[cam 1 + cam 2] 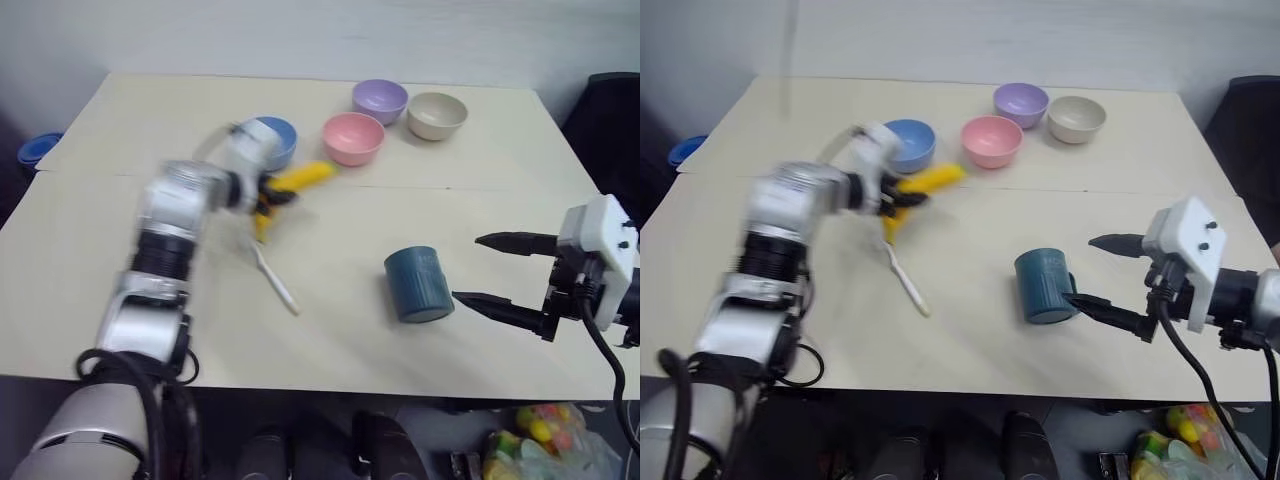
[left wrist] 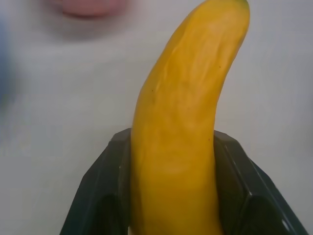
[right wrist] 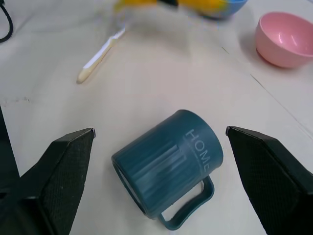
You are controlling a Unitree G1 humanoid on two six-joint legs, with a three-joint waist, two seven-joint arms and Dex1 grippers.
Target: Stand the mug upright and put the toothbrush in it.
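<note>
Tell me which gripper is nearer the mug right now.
Right. The right gripper hangs open beside the tipped mug; the left gripper holds the banana farther off, by the blue bowl.

A pale cream counter (2 slabs joined at a seam) stands against a plain white wall, dark floor below.

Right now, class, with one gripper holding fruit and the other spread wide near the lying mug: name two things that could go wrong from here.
1. The mug lies on its side beyond the right gripper's open fingers; being round, it may roll away when nudged.
2. The left gripper is shut on the banana, right above the toothbrush; a low swing could knock the toothbrush, and that gripper cannot pick it up meanwhile.
</note>
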